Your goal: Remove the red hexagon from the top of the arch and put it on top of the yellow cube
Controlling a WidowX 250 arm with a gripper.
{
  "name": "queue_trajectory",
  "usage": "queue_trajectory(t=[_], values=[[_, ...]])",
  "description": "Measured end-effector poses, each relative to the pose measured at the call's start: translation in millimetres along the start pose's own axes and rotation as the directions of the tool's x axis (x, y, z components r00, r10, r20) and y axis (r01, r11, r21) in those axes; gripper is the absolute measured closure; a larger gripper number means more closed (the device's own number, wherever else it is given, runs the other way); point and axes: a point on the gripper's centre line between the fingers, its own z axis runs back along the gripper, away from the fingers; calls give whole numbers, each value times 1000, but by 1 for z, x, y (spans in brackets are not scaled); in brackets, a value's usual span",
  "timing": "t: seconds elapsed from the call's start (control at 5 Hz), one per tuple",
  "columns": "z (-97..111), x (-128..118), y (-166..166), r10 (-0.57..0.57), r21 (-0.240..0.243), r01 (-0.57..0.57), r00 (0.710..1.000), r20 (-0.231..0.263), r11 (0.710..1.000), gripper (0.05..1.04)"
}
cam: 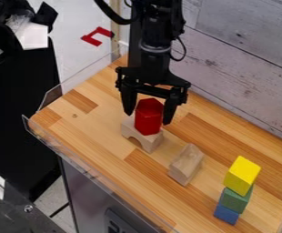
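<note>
I'm watching the black robot arm (pixel 153 48) hanging down over the pale wooden arch (pixel 153 142), its black two-finger claw (pixel 148 119) pointing toward the table (pixel 95 132). The claw is standing released, its two fingers spreading wide, one on each side of the tall red hexagonal block (pixel 148 117), with a bit of air showing between each of them and the red sides. That hexagon is sitting upright on top of the arch, and the arch is standing on the wood-strip table with its opening facing out toward my side. Just to the right of the arch, and a little nearer to me, a plain wooden block with a ridged top (pixel 186 164) is lying apart from it. Farther to the right of the arch and nearer still, a small tower is rising: a blue block (pixel 227 214) is sitting at the bottom, a green block (pixel 234 200) is resting on that, and the bright yellow cube (pixel 242 175) is topping them both, sitting a bit turned. Behind the arch, a wall of greyish wooden planks (pixel 240 68) is running along the table, while a clear plastic border (pixel 86 159) is edging the side nearer me.
</note>
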Motion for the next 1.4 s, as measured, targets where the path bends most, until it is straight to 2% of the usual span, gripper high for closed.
queue_trajectory(t=[0.2, 0.4, 0.6, 0.8, 1.0, 1.2, 1.4], values=[[-3, 2, -1, 9, -10, -8, 1000, 20, 1000, 124], [-4, 2, 1, 24, -1, -24, 999, 30, 1000, 343], [-4, 1, 2, 31, 5, -31, 999, 30, 999, 348], [15, -5, 0, 42, 18, -43, 997, 66, 999, 348], [54, -9, -19, -16, 75, 4, 987, 162, 997, 347], [83, -24, -40, -62, 35, 56, 978, 201, 998, 348], [84, -37, -55, -125, 13, 125, 979, 159, 992, 347]])
